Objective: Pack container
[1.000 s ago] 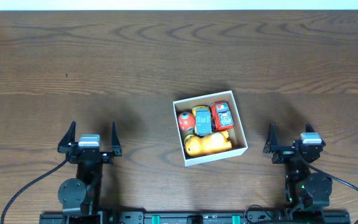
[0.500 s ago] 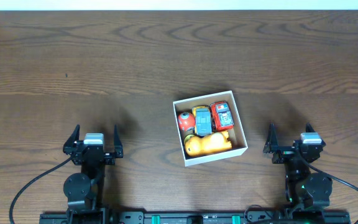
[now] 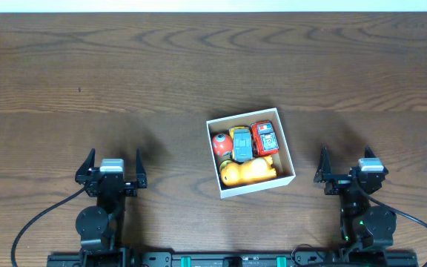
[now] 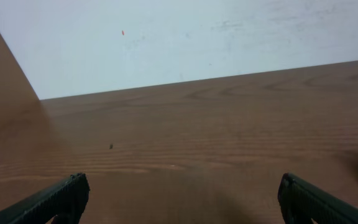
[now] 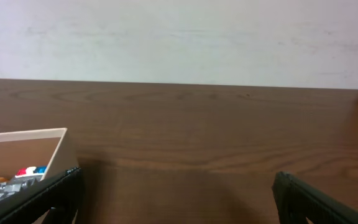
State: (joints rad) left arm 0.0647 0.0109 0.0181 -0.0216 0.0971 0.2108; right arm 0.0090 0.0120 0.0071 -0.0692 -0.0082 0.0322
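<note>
Overhead, the dark wooden table (image 3: 199, 67) takes up nearly everything, its grain running side to side. Both arms sit at the near edge, well apart from each other. The left gripper (image 3: 113, 159) is over bare wood with its fingers spread wide and nothing between them; its own wrist view shows only tabletop and a pale wall past the two black fingertips (image 4: 58, 199). The right gripper (image 3: 345, 165) is likewise splayed and empty. Between the arms, nearer the right one, the container (image 3: 258, 187) rests flat on the table, turned slightly askew, and its white corner shows at the left of the right wrist view (image 5: 58, 155). Inside it a yellow toy (image 3: 247, 171) lies along the near wall, with a blue car (image 3: 241, 144), a red toy (image 3: 264, 137) and a red-orange ball (image 3: 222, 144) packed side by side behind it
</note>
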